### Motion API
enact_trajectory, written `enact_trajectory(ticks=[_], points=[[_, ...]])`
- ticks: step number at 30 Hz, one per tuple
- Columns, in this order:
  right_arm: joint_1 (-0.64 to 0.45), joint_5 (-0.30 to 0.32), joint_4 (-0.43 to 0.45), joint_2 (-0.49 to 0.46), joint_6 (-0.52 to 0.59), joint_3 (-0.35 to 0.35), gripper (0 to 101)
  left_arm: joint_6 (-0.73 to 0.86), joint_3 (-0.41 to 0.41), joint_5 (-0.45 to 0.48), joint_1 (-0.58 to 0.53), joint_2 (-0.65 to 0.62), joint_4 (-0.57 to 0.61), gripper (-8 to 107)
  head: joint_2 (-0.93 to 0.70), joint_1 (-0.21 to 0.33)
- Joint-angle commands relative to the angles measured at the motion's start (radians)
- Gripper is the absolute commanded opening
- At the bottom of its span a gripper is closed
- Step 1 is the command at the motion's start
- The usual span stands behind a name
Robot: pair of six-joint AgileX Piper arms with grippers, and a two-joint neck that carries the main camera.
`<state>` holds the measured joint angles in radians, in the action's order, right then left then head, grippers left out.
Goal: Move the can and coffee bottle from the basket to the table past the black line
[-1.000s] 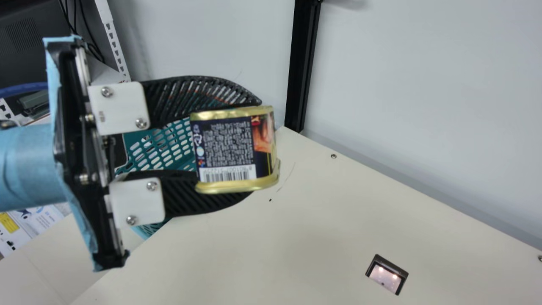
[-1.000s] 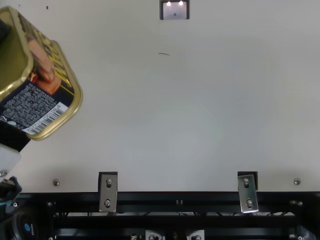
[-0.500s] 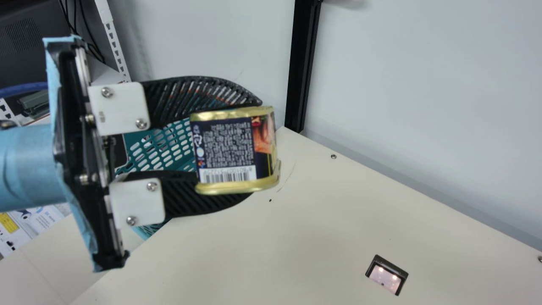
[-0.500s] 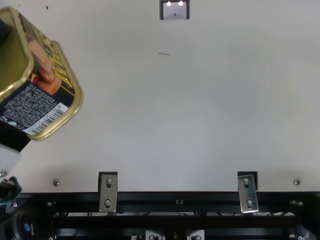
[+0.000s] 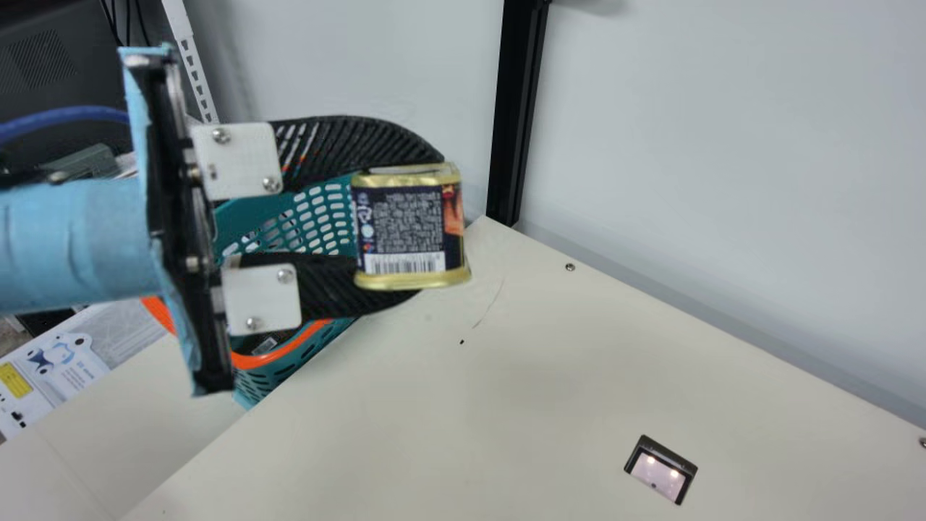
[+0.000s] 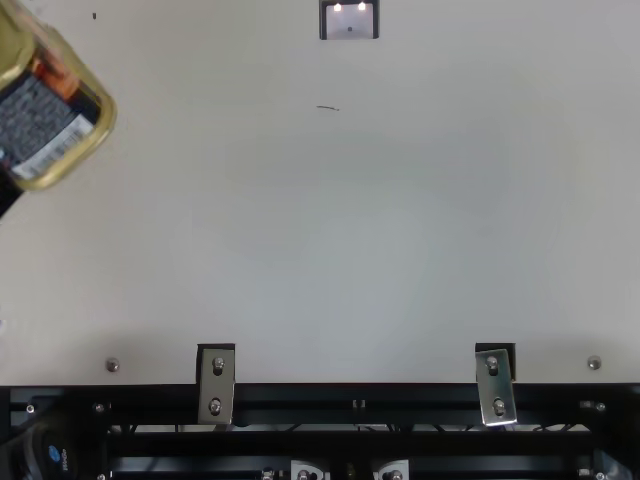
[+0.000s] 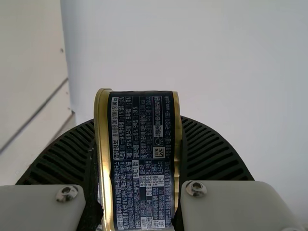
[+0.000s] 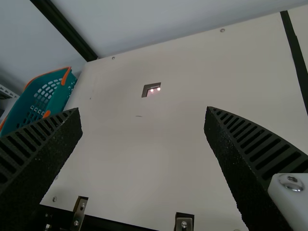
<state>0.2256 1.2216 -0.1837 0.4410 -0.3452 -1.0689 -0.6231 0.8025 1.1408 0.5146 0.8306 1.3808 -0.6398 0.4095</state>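
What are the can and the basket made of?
The can looks like metal, maybe tin: its rims shine gold around a dark printed label. The basket seems to be smooth plastic, teal with orange edging, because its thin walls are full of neat holes.

Left gripper [image 5: 428, 226] observed extended from the main view's left edge, fingers clamped in a grip one above the other; right gripper [image 8: 143, 113] recorded spread wide.
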Motion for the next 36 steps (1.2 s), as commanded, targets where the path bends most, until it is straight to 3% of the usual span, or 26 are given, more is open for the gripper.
enact_trajectory(ticks=[1,10,19,27,36], points=[[0.0,0.0,0.0,0.0,0.0,0.0,101,0.103,0.028,-0.078,-0.041,0.043,-0.098,10,-0.016,0.027],[0.0,0.0,0.0,0.0,0.0,0.0,101,0.358,0.091,-0.447,-0.309,0.163,-0.457,10,-0.015,0.026],[0.0,0.0,0.0,0.0,0.0,0.0,101,0.443,0.037,-0.781,-0.546,0.225,-0.701,10,0.16,-0.003],[0.0,0.0,0.0,0.0,0.0,0.0,101,0.493,-0.042,-0.962,-0.675,0.239,-0.809,10,0.383,-0.033],[0.0,0.0,0.0,0.0,0.0,0.0,101,0.564,-0.146,-1.1,-0.799,0.222,-0.843,10,0.591,-0.093]])
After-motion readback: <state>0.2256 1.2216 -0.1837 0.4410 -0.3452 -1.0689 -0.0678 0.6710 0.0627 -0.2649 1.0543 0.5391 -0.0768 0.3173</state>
